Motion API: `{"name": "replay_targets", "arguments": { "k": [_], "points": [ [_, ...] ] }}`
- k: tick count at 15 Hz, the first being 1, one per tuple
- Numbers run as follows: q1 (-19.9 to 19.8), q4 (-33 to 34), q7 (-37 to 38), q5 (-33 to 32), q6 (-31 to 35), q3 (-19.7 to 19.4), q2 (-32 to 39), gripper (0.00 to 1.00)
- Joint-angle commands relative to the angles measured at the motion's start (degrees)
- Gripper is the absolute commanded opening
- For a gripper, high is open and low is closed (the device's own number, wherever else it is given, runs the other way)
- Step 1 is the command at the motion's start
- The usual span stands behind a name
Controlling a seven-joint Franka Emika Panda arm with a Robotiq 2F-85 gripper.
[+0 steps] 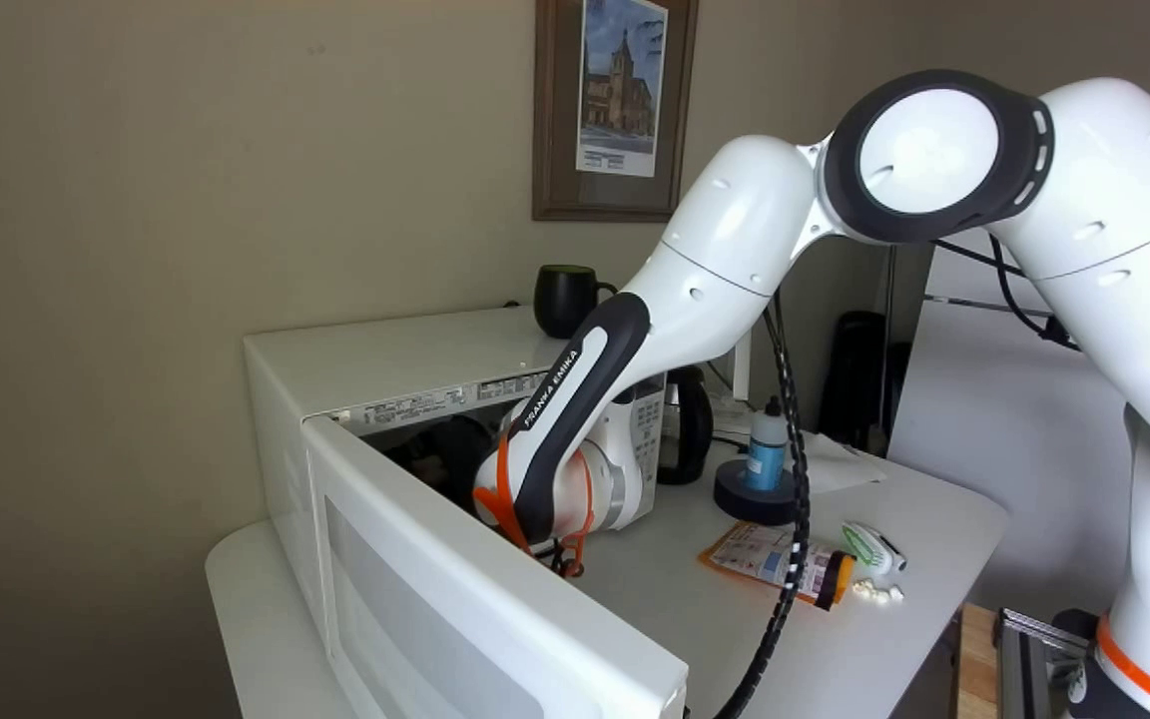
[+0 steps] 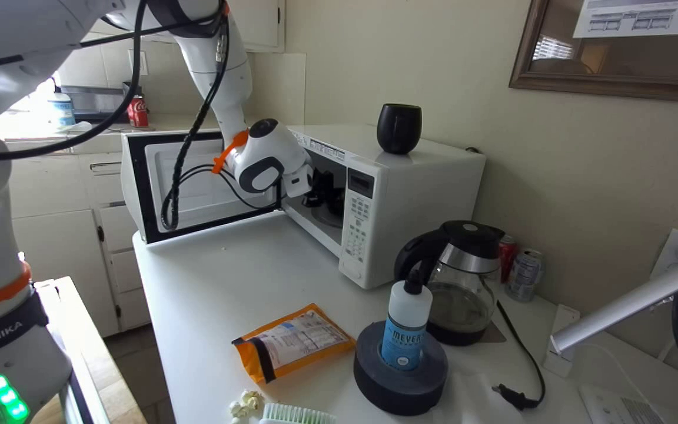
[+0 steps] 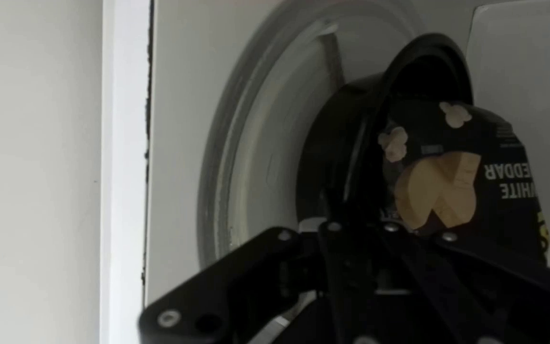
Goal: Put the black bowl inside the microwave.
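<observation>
A white robot arm [image 2: 274,156] fills part of the mouth of a boxy white microwave [image 2: 427,200], leaving a gap beside its white keypad panel [image 2: 355,232]; the broad white door [image 1: 415,589], swung open, bars the other side. Inside, a tilted, round black bowl [image 3: 330,143] holding a printed black bag [image 3: 504,136] crowds the black gripper [image 3: 349,215], but I see clear glass turntable [image 3: 256,157] lying free alongside. Outside, open white tabletop [image 2: 215,277] runs to an orange-and-white packet [image 2: 303,338].

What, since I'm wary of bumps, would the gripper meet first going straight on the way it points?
The black bowl: its edge lies right at the gripper, which looks closed on it. Past the bowl, probably the turntable, though the dim wrist view leaves depth unclear.
</observation>
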Motion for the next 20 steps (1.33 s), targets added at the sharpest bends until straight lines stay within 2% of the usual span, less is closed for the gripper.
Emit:
{"name": "replay_targets", "arguments": {
  "k": [1,6,9,11,14,16,19,20],
  "points": [
    [-0.3,1.7,-1.5,2.3,-0.2,0.8,1.4,0.4],
    [-1.0,-1.1,-1.4,1.0,1.6,2.8,-1.4,0.78],
    [-1.2,-5.1,-1.6,0.3,5.5,5.2,-3.9,1.0],
    [-1.2,-8.6,-1.4,0.2,9.5,7.0,-5.6,1.0],
    [-0.6,-16.0,-1.4,3.1,11.5,8.4,-9.2,1.0],
    [-0.3,-21.7,-1.5,6.8,10.3,8.6,-12.6,1.0],
    [-0.4,-32.2,-2.6,11.0,3.7,9.9,-22.2,1.0],
    [-1.1,-35.4,-2.0,10.6,1.2,10.6,-24.8,1.0]
  ]
}}
